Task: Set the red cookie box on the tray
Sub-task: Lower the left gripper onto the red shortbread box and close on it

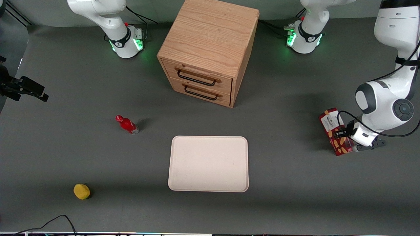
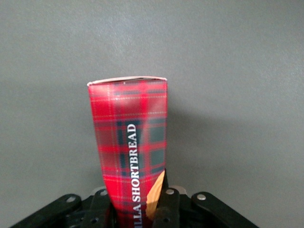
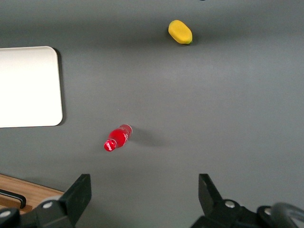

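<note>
Front view: the red cookie box [image 1: 335,131] sits at the right edge of the frame, toward the working arm's end of the table, well apart from the tray [image 1: 208,164]. The gripper [image 1: 344,132] meets the box at about mid-length, with the arm's white wrist just beside it. Whether the box rests on the grey table [image 1: 65,147] or is lifted cannot be told here. The cream tray lies flat at lower centre, nearer the camera than the wooden drawer cabinet [image 1: 210,49], which fills the upper centre. A small red bottle [image 1: 127,124] lies left of centre, and a yellow lemon-like object [image 1: 81,191] sits in the lower left, nearer the camera than the bottle.

Left wrist view: the plaid box [image 2: 129,147] runs away from the camera, its lettered side showing. The black fingers [image 2: 167,205] are clamped on the box's near end, pressing it from both sides. Only grey table surface surrounds it.

Right wrist view: the tray's corner [image 3: 28,85] shows at the left edge, the bottle [image 3: 117,138] in the centre, the yellow object [image 3: 180,32] near the top, and a piece of the cabinet [image 3: 19,190] in the lower left corner.
</note>
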### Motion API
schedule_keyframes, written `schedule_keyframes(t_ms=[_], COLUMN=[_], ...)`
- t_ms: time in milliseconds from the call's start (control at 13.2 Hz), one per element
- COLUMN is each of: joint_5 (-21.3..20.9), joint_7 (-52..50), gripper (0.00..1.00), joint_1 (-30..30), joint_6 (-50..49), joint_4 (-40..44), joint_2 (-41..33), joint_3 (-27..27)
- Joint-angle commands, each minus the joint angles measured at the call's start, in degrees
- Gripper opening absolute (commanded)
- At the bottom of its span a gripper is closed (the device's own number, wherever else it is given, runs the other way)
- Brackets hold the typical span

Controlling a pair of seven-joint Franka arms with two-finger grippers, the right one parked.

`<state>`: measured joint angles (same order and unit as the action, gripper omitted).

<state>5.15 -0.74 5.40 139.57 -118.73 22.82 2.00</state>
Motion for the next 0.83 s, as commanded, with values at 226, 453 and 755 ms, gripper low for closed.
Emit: schedule_keyframes(t_ms=[226, 453, 755], joint_5=[0.1, -0.6, -1.4], joint_7=[-1.3, -4.9, -11.3], gripper=[0.00, 0.00, 0.00], joint_1=[-0.8, -3.2, -8.3], joint_6=[-21.6, -38.5, -52.6], joint_4=[5.1, 15.6, 27.8], joint_2=[-10.4, -12.7, -14.3], joint_3=[0.0, 0.0, -0.8])
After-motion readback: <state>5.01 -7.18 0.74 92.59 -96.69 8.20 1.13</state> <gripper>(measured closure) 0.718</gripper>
